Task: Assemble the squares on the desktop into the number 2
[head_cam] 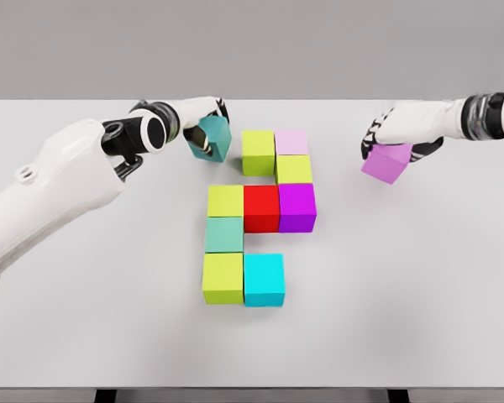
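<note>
Nearest, the cyan block (264, 280) ends an unfinished bottom row, so each robot hand, left (203, 117) gripping teal block (210, 138), right (395, 134) gripping purple block (386, 162), should set down flush.

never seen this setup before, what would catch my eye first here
The cluster of bright cubes at the middle of the white table stands out first, with a red cube at its heart. Next come the two white arms: the left hand grips a teal cube just left of the cluster's top row, and the right hand holds a purple cube off to the right.
</note>
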Robot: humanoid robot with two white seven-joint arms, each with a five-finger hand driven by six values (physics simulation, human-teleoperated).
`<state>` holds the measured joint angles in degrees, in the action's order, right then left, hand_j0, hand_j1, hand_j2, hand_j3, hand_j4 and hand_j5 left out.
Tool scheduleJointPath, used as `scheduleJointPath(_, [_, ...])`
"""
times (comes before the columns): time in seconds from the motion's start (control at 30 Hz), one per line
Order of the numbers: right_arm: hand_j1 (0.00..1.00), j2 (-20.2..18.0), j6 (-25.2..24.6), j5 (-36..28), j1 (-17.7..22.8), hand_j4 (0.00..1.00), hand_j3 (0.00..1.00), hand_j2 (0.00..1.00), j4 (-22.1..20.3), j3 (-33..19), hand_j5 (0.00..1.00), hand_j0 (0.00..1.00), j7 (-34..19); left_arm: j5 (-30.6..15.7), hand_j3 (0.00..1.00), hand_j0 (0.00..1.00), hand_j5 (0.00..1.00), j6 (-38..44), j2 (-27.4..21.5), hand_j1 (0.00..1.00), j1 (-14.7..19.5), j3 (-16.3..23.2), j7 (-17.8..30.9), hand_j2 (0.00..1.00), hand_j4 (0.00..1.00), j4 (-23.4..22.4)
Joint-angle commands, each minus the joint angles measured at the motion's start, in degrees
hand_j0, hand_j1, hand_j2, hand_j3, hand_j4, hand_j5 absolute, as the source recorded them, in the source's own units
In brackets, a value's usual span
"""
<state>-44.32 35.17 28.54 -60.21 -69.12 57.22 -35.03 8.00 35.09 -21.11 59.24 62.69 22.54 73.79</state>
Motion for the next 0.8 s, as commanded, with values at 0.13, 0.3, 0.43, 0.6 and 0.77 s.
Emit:
scheduleJointPath(0.13, [0.61, -6.0, -0.2, -2.2, 2.0, 0.61, 0.61, 0.61, -12.4, 0.0, 0.61, 0.61, 0.0, 0.2, 0.34, 0.34, 0.34, -0.1, 0.1, 0.34, 0.0, 0.2, -0.1, 0.34, 0.34, -0.4])
scheduleJointPath(0.3, [0.62, -9.1, -0.2, -2.3, 4.8, 0.62, 0.62, 0.62, -20.3, 0.0, 0.62, 0.62, 0.0, 0.1, 0.42, 0.42, 0.42, -0.1, 0.1, 0.42, 0.0, 0.2, 0.2, 0.42, 0.42, -0.4])
scheduleJointPath(0.43, [0.62, -11.4, -0.2, -2.5, 6.9, 0.62, 0.62, 0.62, -25.2, 0.0, 0.62, 0.62, 0.0, 0.2, 0.45, 0.45, 0.45, -0.1, 0.6, 0.45, 0.0, 0.2, 0.3, 0.45, 0.45, -0.5])
scheduleJointPath(0.6, [0.61, -13.1, -0.2, -2.9, 9.5, 0.61, 0.61, 0.61, -29.1, 0.1, 0.61, 0.61, 0.0, 0.5, 0.46, 0.46, 0.46, -0.1, 1.8, 0.46, 0.0, 0.2, 0.1, 0.46, 0.46, -4.2])
scheduleJointPath(0.77, [0.61, -13.4, -0.2, -3.0, 11.1, 0.61, 0.61, 0.61, -31.3, 0.0, 0.61, 0.61, 0.0, 0.6, 0.47, 0.47, 0.47, -0.1, 1.9, 0.47, 0.0, 0.2, 0.1, 0.47, 0.47, -4.6])
